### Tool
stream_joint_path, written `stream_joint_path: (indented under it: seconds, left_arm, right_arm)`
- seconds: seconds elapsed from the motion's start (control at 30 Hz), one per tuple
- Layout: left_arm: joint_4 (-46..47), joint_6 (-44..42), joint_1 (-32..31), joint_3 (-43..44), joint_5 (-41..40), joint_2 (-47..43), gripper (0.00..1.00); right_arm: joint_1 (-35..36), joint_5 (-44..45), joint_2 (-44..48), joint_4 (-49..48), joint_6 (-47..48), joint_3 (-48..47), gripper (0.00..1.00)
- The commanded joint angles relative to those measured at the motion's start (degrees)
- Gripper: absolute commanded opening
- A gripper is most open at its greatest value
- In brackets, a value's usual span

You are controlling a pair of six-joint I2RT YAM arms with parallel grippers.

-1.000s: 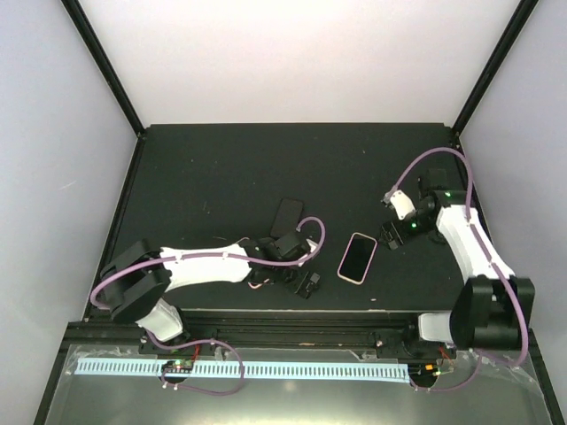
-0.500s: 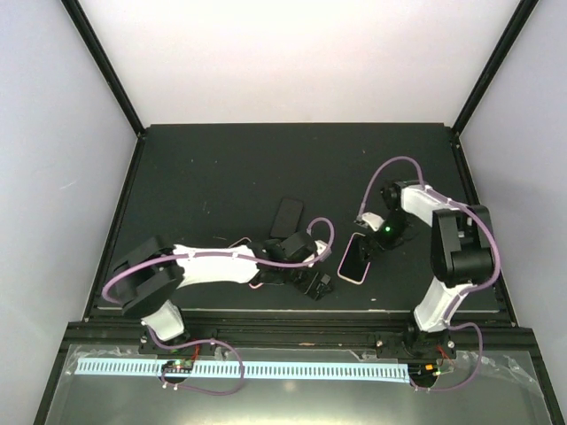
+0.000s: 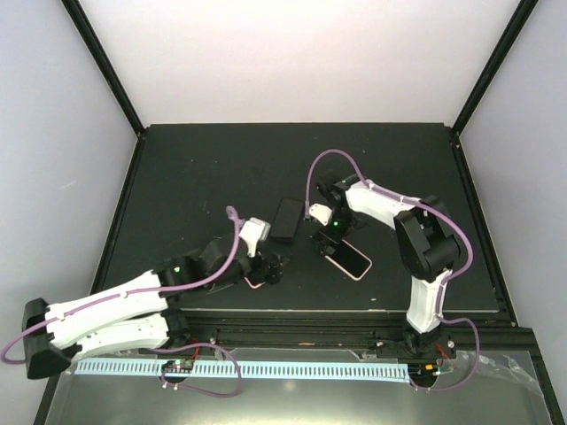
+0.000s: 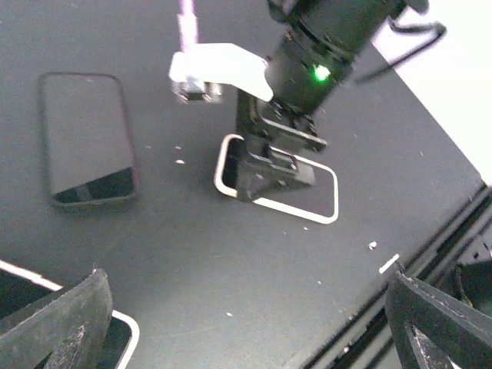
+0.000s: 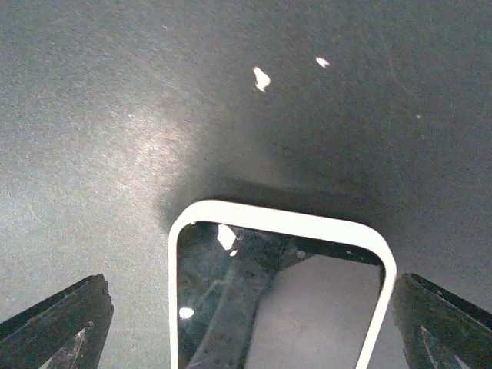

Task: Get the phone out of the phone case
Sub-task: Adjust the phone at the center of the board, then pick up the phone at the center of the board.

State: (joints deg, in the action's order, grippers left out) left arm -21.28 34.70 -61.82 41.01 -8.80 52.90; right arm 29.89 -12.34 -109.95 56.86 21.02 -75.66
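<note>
1. Arms: two. The left gripper point(image 3: 270, 268) is low over the table point(image 3: 195, 168) near its front edge. The right gripper point(image 3: 330, 237) is near the table's centre.
2. Handset-shaped items on the table: three, counted in the top view.
3. Item A: phone case point(image 3: 353, 260), white-rimmed, lying flat just right of centre. The phone point(image 5: 307, 307) sits inside it, glossy screen up, with the rim closed round the end that shows.
4. Item B: dark handset point(image 3: 287, 219), no pale rim, lying flat just left of the right gripper and apart from the phone case.
5. Item C: pale-rimmed item point(image 3: 255, 281), partly hidden under the left gripper. Cannot tell what it holds.
6. Right gripper: fingers spread wide, one to each side of the case's end, gripping nothing. Contact with the case cannot be told.
7. Left gripper: fingers wide apart, nothing between them.
8. Pale specks point(image 5: 261, 78) on the table beyond the case: two in the right wrist view.
</note>
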Motion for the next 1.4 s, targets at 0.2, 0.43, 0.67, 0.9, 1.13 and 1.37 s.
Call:
stream_joint_path:
  seconds: [0.2, 0.43, 0.67, 0.9, 1.13, 1.37]
  left_arm:
    - [-2.7, 6.4, 1.0, -5.7, -13.0, -8.6, 0.99]
    - [-1.8, 7.3, 1.6, -2.9, -10.3, -3.2, 0.99]
    - [1.9, 11.1, 1.9, -4.6, -12.3, -0.8, 0.99]
    - [2.4, 8.5, 2.4, -2.6, -11.7, 1.8, 0.99]
    - [3.7, 9.4, 2.8, -0.8, -10.4, 4.5, 0.99]
    - [2.5, 17.2, 4.7, 1.0, -7.8, 10.5, 0.99]
  right_arm:
    - [3.0, 16.7, 13.7, -9.1, -0.4, 13.1, 1.00]
    - [3.1, 11.7, 16.7, -7.2, 1.1, 16.7, 1.00]
    - [3.1, 14.3, 14.9, -6.8, 0.7, 19.1, 1.00]
    - [3.1, 16.9, 15.0, -9.1, 1.2, 22.7, 1.00]
    - [3.1, 17.6, 13.9, -13.0, 2.2, 25.8, 0.98]
    - [3.1, 15.8, 14.2, -13.2, 2.8, 25.0, 0.67]
